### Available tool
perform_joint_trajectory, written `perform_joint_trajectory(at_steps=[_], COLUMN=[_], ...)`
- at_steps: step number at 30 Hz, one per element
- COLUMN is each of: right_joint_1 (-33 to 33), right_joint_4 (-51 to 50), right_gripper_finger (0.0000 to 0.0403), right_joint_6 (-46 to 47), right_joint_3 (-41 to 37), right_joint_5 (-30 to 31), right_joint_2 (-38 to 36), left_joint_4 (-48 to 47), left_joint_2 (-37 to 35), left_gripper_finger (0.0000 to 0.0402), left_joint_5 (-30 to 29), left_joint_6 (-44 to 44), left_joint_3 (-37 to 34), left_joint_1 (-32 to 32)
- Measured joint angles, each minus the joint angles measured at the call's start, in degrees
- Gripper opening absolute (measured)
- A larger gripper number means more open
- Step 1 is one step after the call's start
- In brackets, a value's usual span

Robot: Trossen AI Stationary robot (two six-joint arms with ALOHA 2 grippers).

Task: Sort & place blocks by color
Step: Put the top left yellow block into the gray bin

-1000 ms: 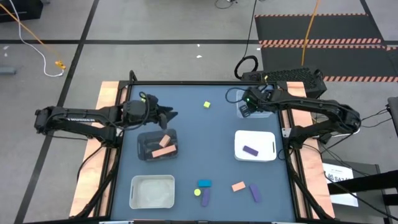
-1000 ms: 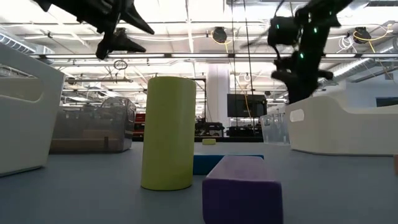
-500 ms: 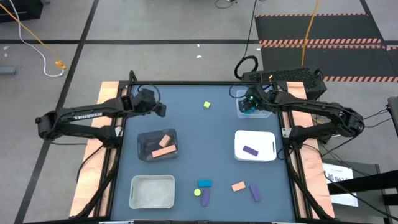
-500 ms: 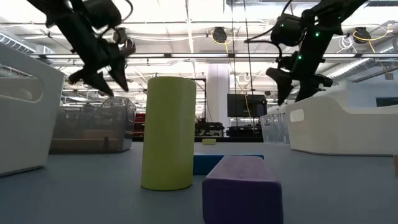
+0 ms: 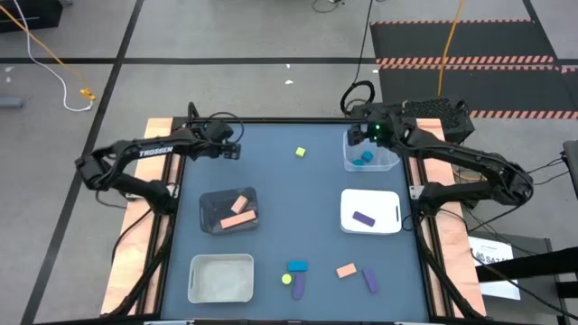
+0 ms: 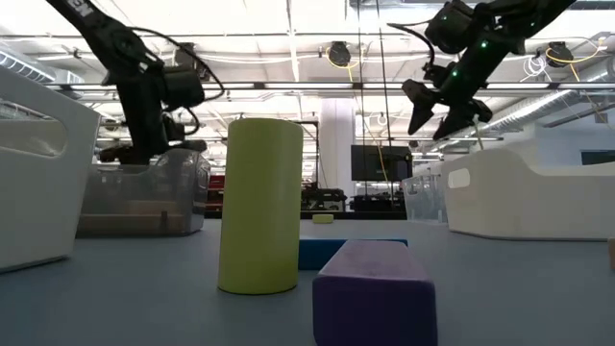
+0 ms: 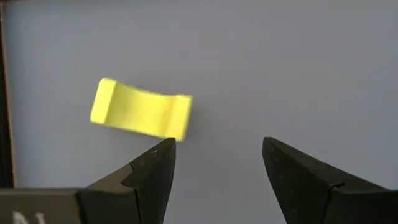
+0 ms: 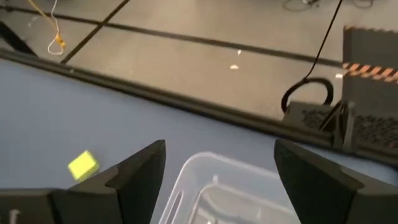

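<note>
Left gripper (image 7: pixel 214 171) fingers spread, empty; yellow-green block (image 7: pixel 140 116) just ahead of the left finger. Looks light, rigid: pinch flat sides. Right gripper (image 8: pixel 214 171) fingers apart, above clear bin (image 8: pixel 242 193).

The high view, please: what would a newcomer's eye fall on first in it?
Probably the lone yellow-green block on the bare mat at the table's far edge, with the left gripper open to its left and the right gripper open over the clear bin of blue blocks. Then the loose cluster at the near edge, around a purple bar.
</note>
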Motion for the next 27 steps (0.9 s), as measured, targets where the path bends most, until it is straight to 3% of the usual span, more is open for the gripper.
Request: perform_joint_trajectory(at_steps=[17, 21, 27], right_joint_1=[-4.11, -4.11, -4.11], right_joint_4=[2.24, 2.24, 2.23], right_gripper_finger=[0.0289, 0.0283, 0.0279], right_joint_6=[-1.89, -2.20, -2.24], right_joint_3=[0.00, 0.00, 0.00], right_joint_5=[-0.02, 0.00, 0.02], right_joint_2=[0.04, 0.04, 0.04], left_joint_4=[5.72, 5.40, 5.28], left_joint_2=[6.98, 7.36, 7.36], left_gripper_finger=[0.0235, 0.0191, 0.0079], left_joint_5=[-0.34, 0.51, 1.97], left_joint_6=[5.24, 5.95, 7.42], left_joint_3=[0.00, 0.00, 0.00], left_joint_1=[5.07, 5.75, 6.23])
